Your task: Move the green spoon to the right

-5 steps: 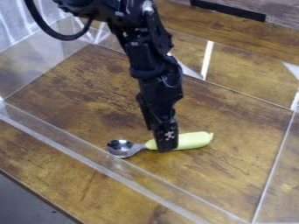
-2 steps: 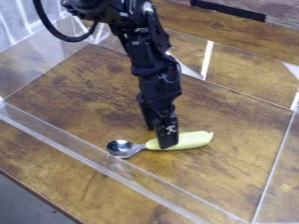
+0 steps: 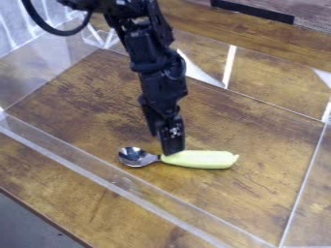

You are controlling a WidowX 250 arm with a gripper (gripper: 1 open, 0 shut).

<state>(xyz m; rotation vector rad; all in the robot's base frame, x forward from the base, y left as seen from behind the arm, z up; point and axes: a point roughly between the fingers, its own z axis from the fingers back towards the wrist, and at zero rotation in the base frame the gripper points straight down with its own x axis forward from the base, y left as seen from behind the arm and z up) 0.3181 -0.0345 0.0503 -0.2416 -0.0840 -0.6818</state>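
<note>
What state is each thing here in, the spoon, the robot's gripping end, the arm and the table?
Green spoon: lying flat on the table, bowl toward the left of the picture, handle toward the right.
Gripper: lowered beside the spoon's neck; whether open or shut, I cannot tell.
Robot arm: reaching down over the table.
Table: wooden top, spoon lying on it.

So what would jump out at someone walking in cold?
Probably the black robot arm, reaching down from the top of the picture to the middle of the wooden table. Next, the spoon just below its tip, with a fat, pale yellow-green handle pointing right and a shiny metal bowl at the left.
</note>
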